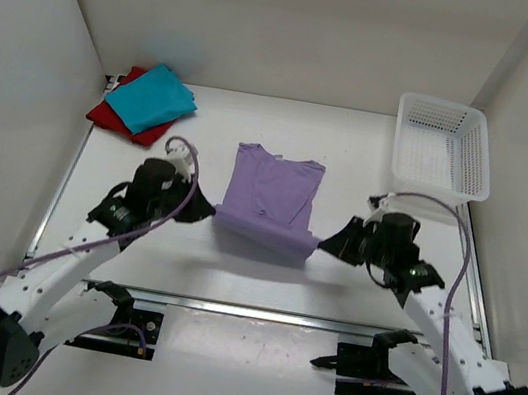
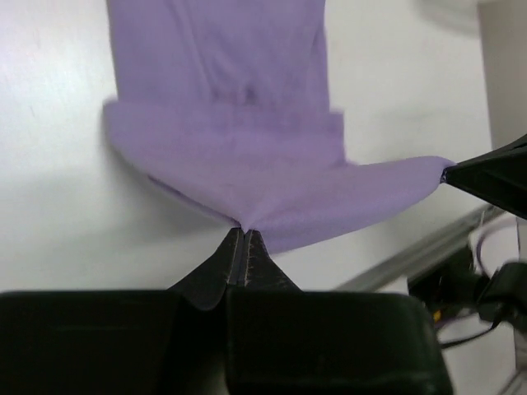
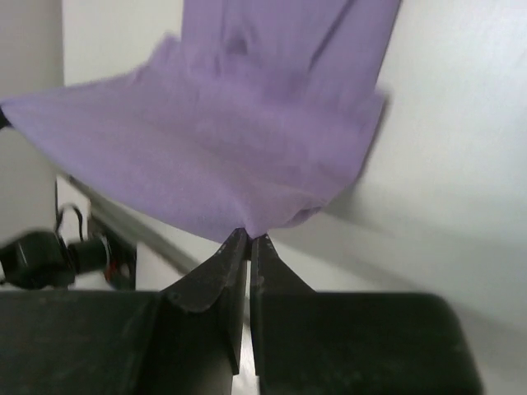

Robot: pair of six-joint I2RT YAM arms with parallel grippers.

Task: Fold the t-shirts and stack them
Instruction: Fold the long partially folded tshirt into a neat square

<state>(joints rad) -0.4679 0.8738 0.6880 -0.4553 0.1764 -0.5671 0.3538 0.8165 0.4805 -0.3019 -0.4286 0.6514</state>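
The pale lilac t-shirt lies in the middle of the table, collar end toward the back wall. Its near hem is lifted off the table and stretched between my two grippers. My left gripper is shut on the hem's left corner. My right gripper is shut on the right corner. The lifted edge casts a shadow on the table under it. At the back left, the folded teal t-shirt rests on top of the folded deep red t-shirt.
A white mesh basket stands at the back right. White walls close in the table at the back and both sides. A metal rail runs along the near edge by the arm bases.
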